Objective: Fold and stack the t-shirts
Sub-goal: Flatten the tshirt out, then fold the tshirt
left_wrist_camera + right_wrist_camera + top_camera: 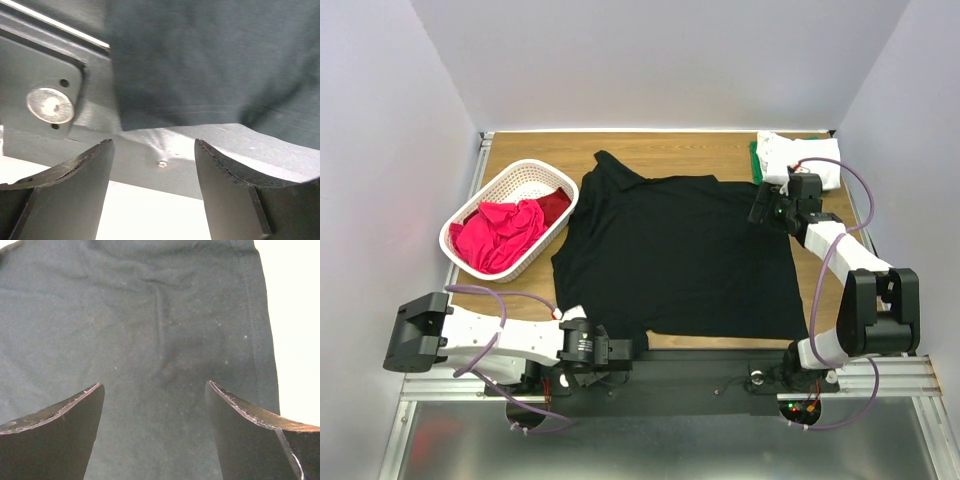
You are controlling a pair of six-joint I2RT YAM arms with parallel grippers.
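**Black tee flat on the table, both claws open at its edges**

So the big black t-shirt is spread out in the middle of the wooden table. Its collar end points toward the far left and its bottom hem runs along the right side.

The left claw sits low at the near edge, right by the shirt's near-left corner. In the left wrist view its two fingers are clearly apart with nothing between them. The black fabric droops over the grey metal frame just ahead of the tips. It's close, but I can't see the fingers touching the cloth.

The right claw is over at the shirt's far-right side, near the bottom hem. In the right wrist view its fingers are also spread wide, and black fabric fills the gap behind them. The stitched edge runs down the right side of that view, with pale table beyond it. Nothing is pinched there either, and I can't tell whether the tips are actually resting on the cloth.

Other shirts:
- Bunched pink shirts fill the white lattice basket on the left, which sits just beside the black tee.
- A folded white shirt lies in the far-right corner, with a green shirt peeking out at its left side. Both are just behind the right claw.
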